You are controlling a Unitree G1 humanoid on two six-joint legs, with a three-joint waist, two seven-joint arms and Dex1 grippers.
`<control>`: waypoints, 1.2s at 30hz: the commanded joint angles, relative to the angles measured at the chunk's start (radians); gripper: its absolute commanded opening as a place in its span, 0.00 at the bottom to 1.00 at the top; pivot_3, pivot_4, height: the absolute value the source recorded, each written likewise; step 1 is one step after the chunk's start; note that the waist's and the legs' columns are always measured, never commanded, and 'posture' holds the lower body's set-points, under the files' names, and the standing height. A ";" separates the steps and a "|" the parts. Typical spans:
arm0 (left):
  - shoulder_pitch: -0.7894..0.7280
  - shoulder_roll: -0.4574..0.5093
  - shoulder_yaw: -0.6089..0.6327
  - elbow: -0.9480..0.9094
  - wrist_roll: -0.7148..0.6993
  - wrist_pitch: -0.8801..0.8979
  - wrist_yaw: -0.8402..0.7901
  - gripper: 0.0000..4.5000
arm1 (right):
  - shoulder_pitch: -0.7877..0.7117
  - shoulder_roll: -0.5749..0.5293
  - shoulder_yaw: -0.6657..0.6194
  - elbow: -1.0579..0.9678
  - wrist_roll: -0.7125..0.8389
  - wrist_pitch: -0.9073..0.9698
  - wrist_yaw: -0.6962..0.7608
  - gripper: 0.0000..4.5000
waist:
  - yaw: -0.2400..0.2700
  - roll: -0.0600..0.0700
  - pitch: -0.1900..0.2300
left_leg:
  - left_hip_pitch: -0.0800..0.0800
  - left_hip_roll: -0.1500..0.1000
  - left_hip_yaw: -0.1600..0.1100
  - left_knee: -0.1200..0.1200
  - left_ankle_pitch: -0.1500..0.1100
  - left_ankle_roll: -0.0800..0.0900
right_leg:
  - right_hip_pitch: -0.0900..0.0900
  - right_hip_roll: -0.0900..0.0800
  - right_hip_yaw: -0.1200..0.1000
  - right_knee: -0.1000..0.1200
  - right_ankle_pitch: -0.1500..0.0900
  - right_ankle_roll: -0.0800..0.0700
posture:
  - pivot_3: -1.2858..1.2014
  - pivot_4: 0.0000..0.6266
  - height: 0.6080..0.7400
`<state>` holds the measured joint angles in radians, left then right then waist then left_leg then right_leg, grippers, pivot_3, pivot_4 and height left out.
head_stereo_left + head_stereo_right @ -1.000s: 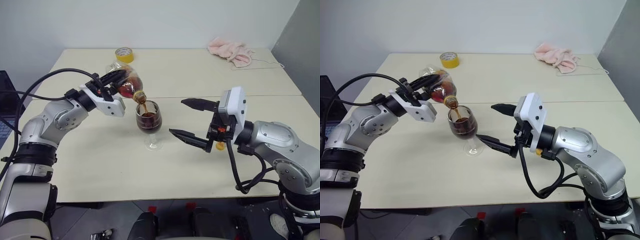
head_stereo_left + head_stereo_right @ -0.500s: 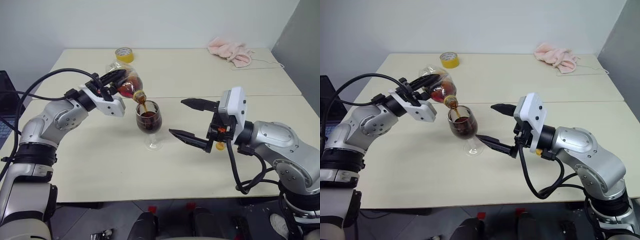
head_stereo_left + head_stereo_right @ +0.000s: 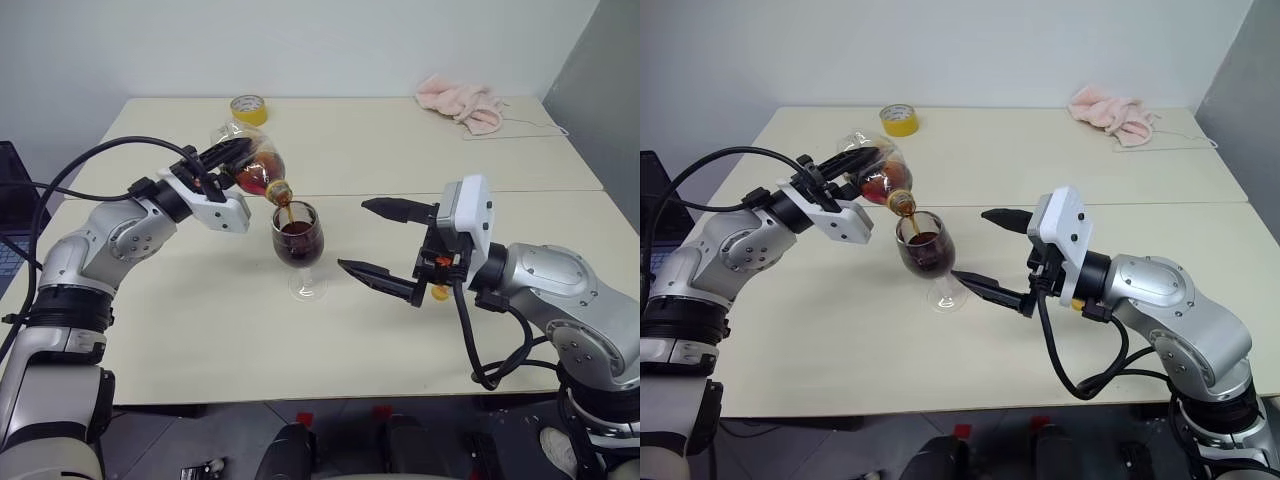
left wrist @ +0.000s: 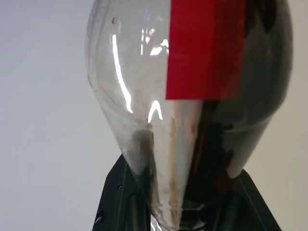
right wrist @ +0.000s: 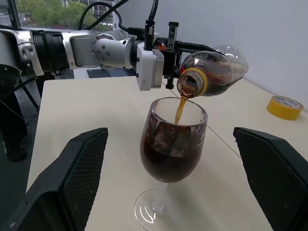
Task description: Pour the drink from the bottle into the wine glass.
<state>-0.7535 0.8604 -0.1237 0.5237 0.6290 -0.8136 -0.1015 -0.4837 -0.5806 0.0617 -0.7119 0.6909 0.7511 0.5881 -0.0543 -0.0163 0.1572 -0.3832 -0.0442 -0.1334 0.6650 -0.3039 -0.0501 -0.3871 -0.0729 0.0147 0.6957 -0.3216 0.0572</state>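
The bottle [image 3: 255, 170] is tipped mouth-down over the wine glass [image 3: 299, 240], with my left gripper [image 3: 235, 152] shut on its body. A thin stream of the dark brown drink [image 5: 179, 108] runs from the open mouth into the bowl, which is over half full. The glass stands upright on the table near the middle. In the left wrist view the clear bottle [image 4: 144, 96] with its red label [image 4: 204, 48] sits between my fingers [image 4: 120, 202]. My right gripper [image 3: 353, 234] is open to the right of the glass, pointing at it, its fingers [image 5: 72, 168] on either side and apart from it.
A yellow tape roll [image 3: 248, 108] lies at the back left of the table and a pink cloth [image 3: 460, 103] at the back right. A small yellow round thing [image 3: 439, 292] sits under my right wrist. A seam [image 3: 520, 192] runs between the two tabletops.
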 commanded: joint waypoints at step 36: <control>0.215 -0.243 0.197 -0.356 -0.621 0.646 -0.268 0.19 | -0.031 0.002 -0.018 -0.030 0.046 -0.009 0.021 1.00 | -0.004 0.000 0.000 | 0.000 0.001 -0.001 0.001 0.000 0.000 | 0.000 0.000 0.000 0.000 0.000 0.000 | 0.52 0.24 1.00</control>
<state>-0.5292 0.6218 0.0206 0.2289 0.0532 -0.2163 -0.3890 -0.4983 -0.5733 0.0610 -0.7119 0.7222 0.7509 0.6030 -0.0579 -0.0162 0.1570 -0.3836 -0.0437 -0.1342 0.6661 -0.3039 -0.0501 -0.3873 -0.0729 0.0144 0.6962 -0.3217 0.0571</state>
